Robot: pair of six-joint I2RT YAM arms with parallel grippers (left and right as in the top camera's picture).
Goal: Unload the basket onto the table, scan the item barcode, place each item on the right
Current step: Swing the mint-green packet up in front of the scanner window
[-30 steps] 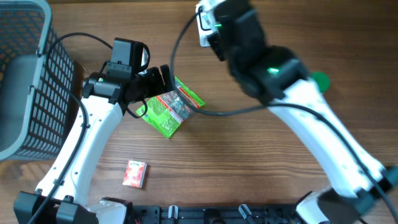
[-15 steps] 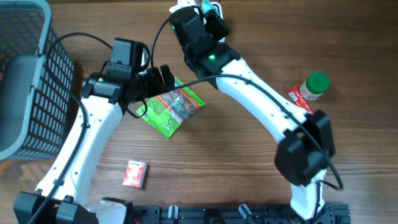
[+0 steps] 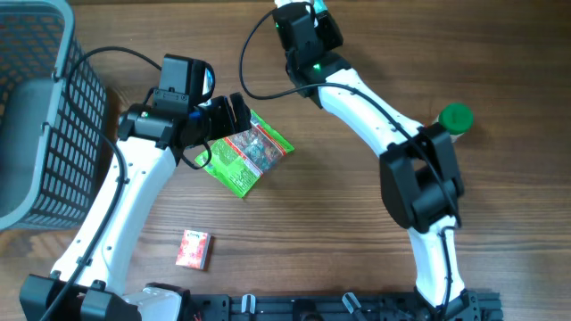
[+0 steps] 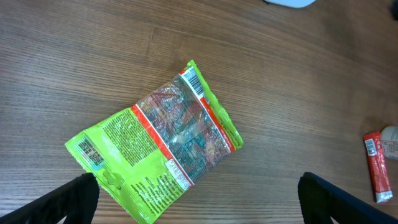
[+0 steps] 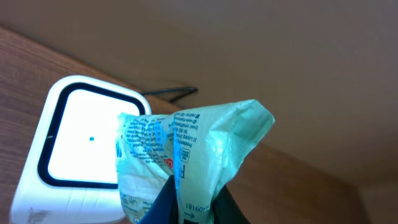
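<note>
Right gripper point(image 5: 193, 208) is at the table's point(image 3: 339, 223) far edge, jaws pinched together on the lower end of a pale packet point(image 5: 193, 143). The packet stands crumpled above the fingers, printed face to the wrist camera. Just behind it sits the white scanner point(image 5: 74, 143) with a dark-rimmed window. The packet overlaps the scanner's right side in that view; contact cannot be told. A thin dark cable point(image 5: 177, 92) runs behind the scanner where the wood ends against a plain wall, so little room is left beyond. Left gripper point(image 3: 230, 114) hangs over a bright green pouch point(image 3: 245, 153), jaws wide apart and holding nothing. From its wrist camera the fingertips frame the lower corners and the pouch point(image 4: 165, 146) lies flat and skewed between them, a barcode point(image 4: 194, 81) at its upper corner. Basket point(image 3: 36, 107) takes the left edge, well apart from the pouch. A small red box point(image 3: 194, 249) lies near the front edge, left of centre. A green-capped bottle point(image 3: 456, 118) stands on the right, close against the right arm, with a red sachet point(image 4: 375, 167) just beside it. Bare wood lies open between the pouch and the right arm, and across the front middle.
</note>
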